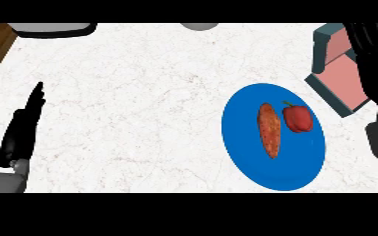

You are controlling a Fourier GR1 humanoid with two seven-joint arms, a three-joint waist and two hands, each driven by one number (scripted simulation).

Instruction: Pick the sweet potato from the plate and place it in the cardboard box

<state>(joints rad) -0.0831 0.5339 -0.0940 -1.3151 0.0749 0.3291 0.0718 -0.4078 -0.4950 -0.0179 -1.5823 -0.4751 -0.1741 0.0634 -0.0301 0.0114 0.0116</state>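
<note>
An orange-brown sweet potato point(269, 130) lies lengthwise on a blue plate point(240, 145) at the right of the white marble counter. Right of the plate stands an open box point(341, 80) with teal walls and a pink inside, cut off by the view's edge. My left hand point(21, 130) rests open at the far left edge, fingers straight and pointing up, far from the plate. My right hand point(367, 65) shows only as a black shape along the right edge, over the box; most of it lies outside the view. Neither hand touches the sweet potato.
A red bell pepper point(298, 118) lies on the same plate, just right of the sweet potato. At the counter's back edge are a dark grey object point(52, 28) on the left and a grey round thing point(199, 26) in the middle.
</note>
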